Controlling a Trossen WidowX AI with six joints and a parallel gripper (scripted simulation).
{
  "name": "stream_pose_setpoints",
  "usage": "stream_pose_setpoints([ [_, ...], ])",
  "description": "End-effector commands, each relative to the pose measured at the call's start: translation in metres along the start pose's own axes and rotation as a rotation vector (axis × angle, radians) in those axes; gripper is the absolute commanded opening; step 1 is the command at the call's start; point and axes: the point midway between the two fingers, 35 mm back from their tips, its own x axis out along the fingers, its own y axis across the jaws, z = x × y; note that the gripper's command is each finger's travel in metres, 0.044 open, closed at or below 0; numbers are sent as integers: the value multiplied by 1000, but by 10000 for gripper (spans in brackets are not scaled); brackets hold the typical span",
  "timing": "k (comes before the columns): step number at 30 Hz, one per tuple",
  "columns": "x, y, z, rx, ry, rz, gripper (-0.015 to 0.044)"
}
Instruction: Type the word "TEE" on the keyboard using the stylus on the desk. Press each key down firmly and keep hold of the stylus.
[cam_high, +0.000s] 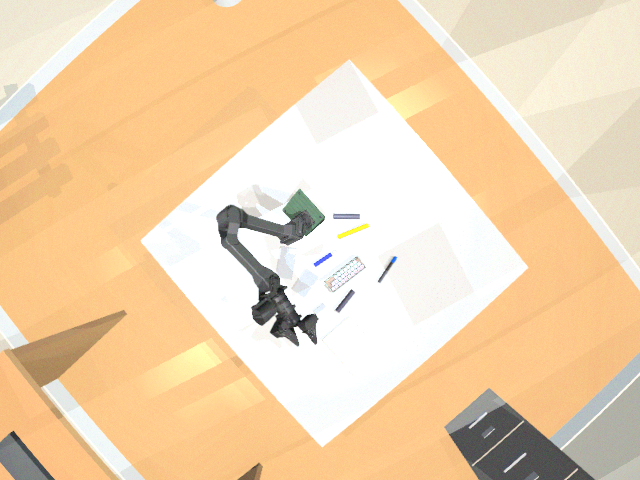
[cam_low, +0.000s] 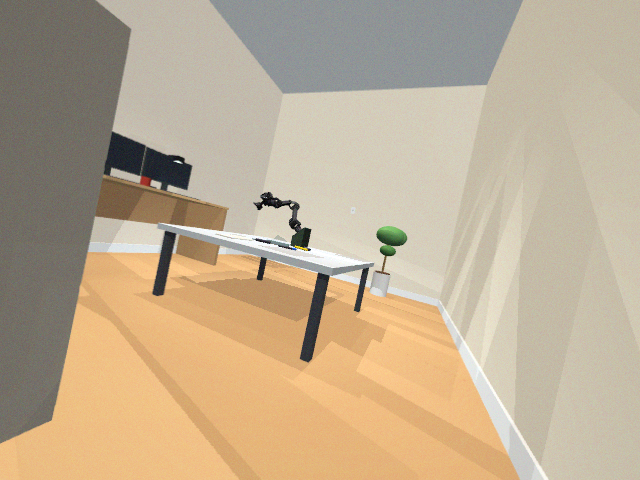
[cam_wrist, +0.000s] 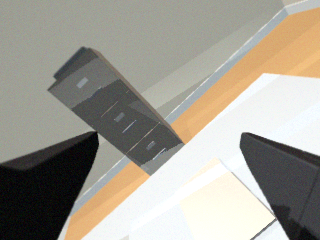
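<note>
The small keyboard (cam_high: 344, 274) lies on the white desk, with pale keys and a few orange ones. Around it lie several pen-like things: a black pen with a blue end (cam_high: 387, 269), a black stick (cam_high: 345, 300), a short blue stick (cam_high: 323, 259), a yellow stick (cam_high: 353, 230) and a dark grey stick (cam_high: 346, 216). I cannot tell for sure which is the stylus. My gripper (cam_high: 307, 343) (cam_wrist: 169, 138) is open and empty, raised high above the desk and off to one side of the keyboard. No pen or keyboard shows in the wrist view.
A dark green block (cam_high: 299, 203) (cam_low: 299, 238) stands at the arm's base. The white desk (cam_high: 413, 180) (cam_low: 217, 236) has its edge beyond the gripper. A dark drawer cabinet (cam_high: 509, 439) (cam_wrist: 117, 110) stands on the floor beyond the desk.
</note>
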Motion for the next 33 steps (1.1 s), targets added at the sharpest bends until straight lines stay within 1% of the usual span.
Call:
stream_pose_setpoints([
  [1,1,0,-1,2,5,0,414],
  [3,7,2,-12,15,47,-3,361],
  [5,17,5,-33,40,129,-10,309],
  [11,45,24,-131,70,497,-68,151],
  [17,41,45,-227,-31,851,-152,0],
  [22,19,57,-296,-194,1107,-233,0],
  [26,-6,59,-341,-354,1271,-314,0],
  [30,-32,56,-377,-549,1397,-394,0],
  [33,-47,54,-393,-673,1449,-434,0],
])
